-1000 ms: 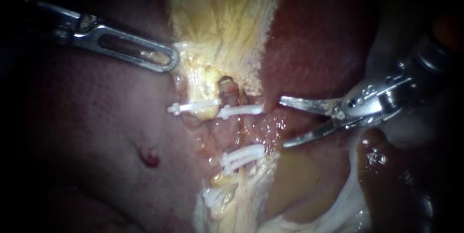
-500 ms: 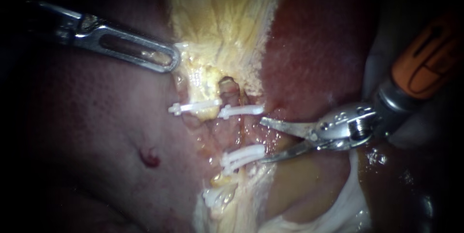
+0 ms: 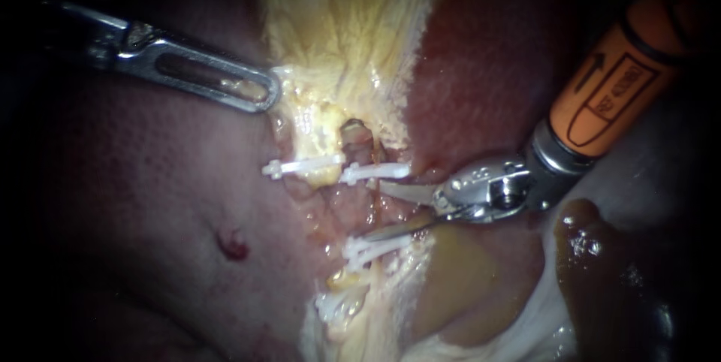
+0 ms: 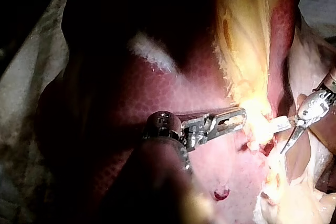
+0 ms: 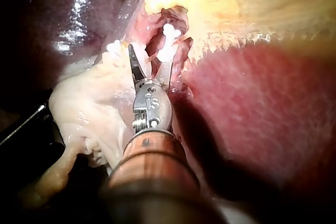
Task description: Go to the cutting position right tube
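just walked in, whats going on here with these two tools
The left instrument has its jaws shut on the pale yellow tissue, holding it up. The right instrument, tipped with blades, has them open at the right tube, along the stretch between the upper clip and the lower clips. The tube looks uncut.
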`<state>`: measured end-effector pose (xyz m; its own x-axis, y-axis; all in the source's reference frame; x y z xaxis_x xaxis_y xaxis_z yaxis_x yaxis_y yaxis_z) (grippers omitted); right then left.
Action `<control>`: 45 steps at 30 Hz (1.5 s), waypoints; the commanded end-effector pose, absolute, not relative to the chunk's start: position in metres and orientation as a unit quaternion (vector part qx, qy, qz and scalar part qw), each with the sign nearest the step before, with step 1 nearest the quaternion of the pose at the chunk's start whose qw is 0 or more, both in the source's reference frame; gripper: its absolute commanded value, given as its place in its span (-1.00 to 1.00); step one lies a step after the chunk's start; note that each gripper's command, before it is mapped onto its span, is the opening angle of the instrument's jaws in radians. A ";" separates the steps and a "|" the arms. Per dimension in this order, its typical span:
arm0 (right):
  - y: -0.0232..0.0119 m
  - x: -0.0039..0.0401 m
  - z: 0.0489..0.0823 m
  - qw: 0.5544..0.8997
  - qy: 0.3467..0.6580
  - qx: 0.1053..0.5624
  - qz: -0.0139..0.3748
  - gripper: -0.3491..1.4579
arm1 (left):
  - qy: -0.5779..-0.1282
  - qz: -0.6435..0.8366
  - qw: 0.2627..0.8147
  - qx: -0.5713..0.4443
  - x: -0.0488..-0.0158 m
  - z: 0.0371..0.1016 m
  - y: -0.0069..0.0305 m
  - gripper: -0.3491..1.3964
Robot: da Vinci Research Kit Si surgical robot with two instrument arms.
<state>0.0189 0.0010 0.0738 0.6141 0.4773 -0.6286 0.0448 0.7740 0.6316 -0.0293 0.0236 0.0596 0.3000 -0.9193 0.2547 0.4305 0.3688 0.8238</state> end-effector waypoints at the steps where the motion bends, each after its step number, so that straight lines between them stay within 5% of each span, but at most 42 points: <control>1: 0.0010 0.0192 0.0740 0.837 0.428 0.315 0.129 0.98 | -0.375 -0.458 0.737 0.326 -0.0293 0.0596 0.0236 -1.00; 19: 0.0012 0.0215 0.0742 0.760 0.507 0.400 0.079 0.96 | -0.375 -0.457 0.738 0.326 -0.0291 0.0601 0.0238 -1.00; 45: 0.0001 0.0249 0.0731 0.732 0.531 0.423 0.063 0.87 | -0.375 -0.458 0.737 0.325 -0.0293 0.0607 0.0242 -1.00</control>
<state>0.0251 0.0001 0.0732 0.4271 0.5406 -0.7248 0.3575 0.6353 0.6845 -0.0293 0.0242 0.0607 0.2994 -0.9193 0.2556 0.4301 0.3692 0.8239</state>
